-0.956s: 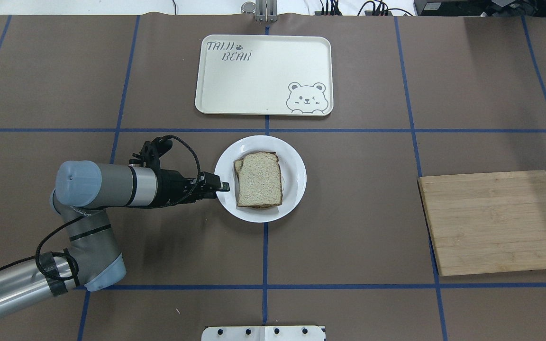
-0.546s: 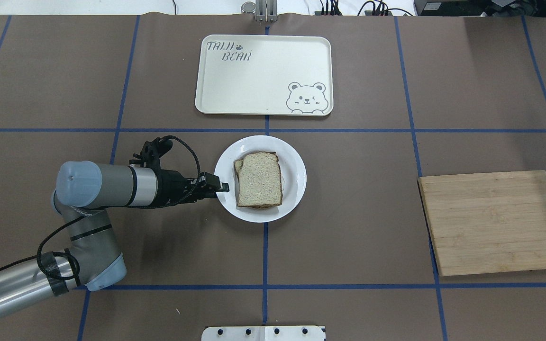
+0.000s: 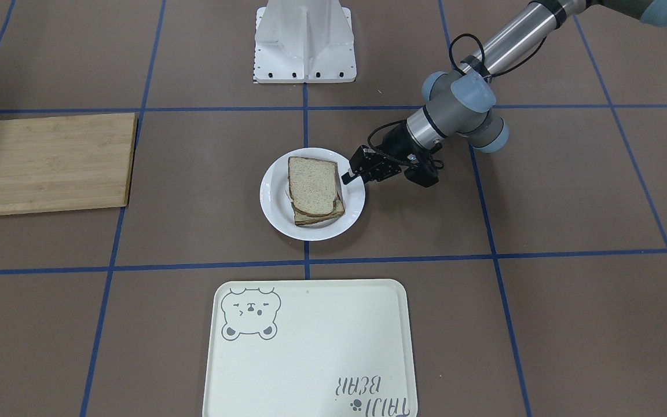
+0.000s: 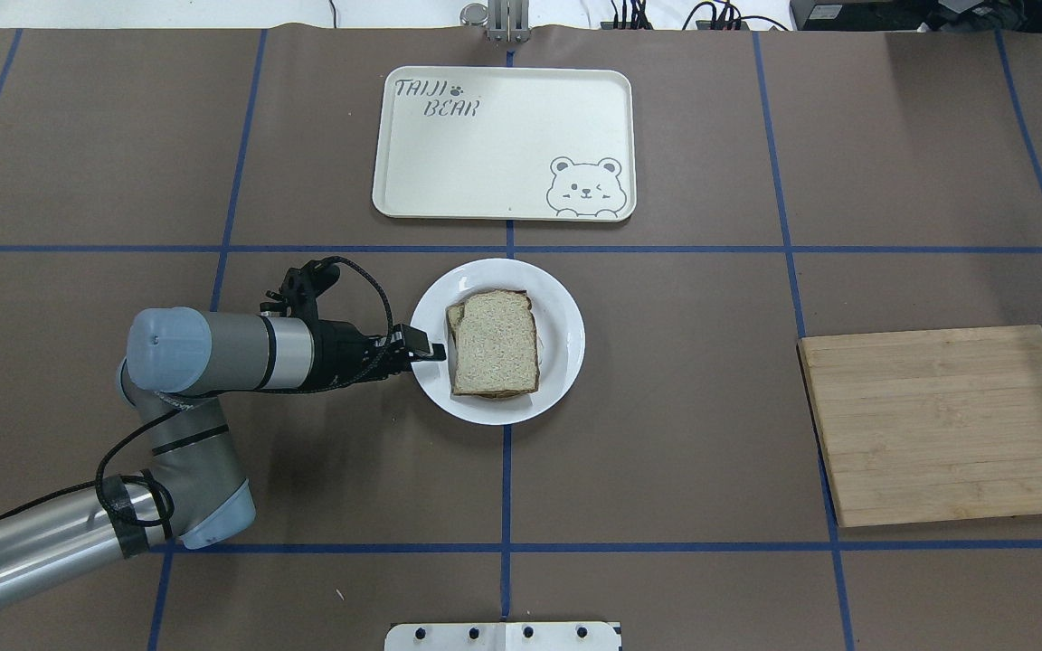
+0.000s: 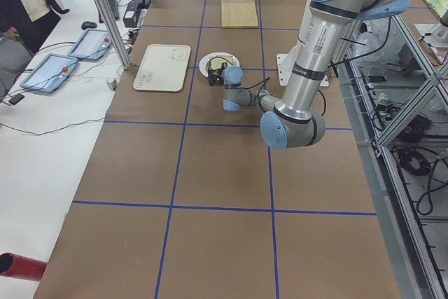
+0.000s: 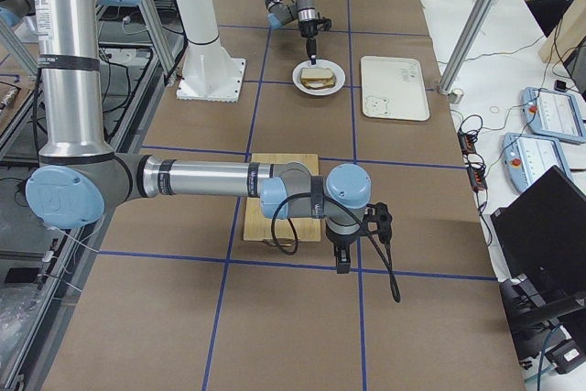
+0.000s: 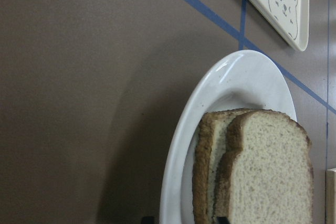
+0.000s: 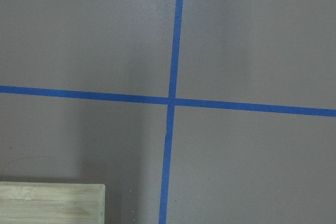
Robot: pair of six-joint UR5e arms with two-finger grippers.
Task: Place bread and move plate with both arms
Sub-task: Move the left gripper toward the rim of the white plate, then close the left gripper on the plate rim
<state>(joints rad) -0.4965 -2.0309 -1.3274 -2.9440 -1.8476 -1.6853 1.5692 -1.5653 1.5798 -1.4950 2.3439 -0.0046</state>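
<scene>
The white plate [image 4: 563, 336] sits mid-table with the plain bread [image 4: 494, 345] lying on top of a second slice [image 4: 455, 316]. My left gripper [image 4: 431, 351] is level with the plate's left rim; it also shows in the front view [image 3: 347, 177]. In the left wrist view its dark fingertips [image 7: 220, 219] stand apart on either side of the rim [image 7: 178, 145], one outside and one by the bread [image 7: 273, 177]. The jaws are partly open and closing. My right gripper [image 6: 342, 265] shows only in the right side view, pointing down beside the cutting board; I cannot tell its state.
A cream bear-print tray [image 4: 503, 145] lies beyond the plate. A wooden cutting board [image 4: 946, 425] lies at the right side; its corner [image 8: 50, 203] shows in the right wrist view. Blue tape lines cross the brown table cover.
My left arm has moved a little to the right, bringing the gripper further over the plate's rim. The plate and bread have not moved.
</scene>
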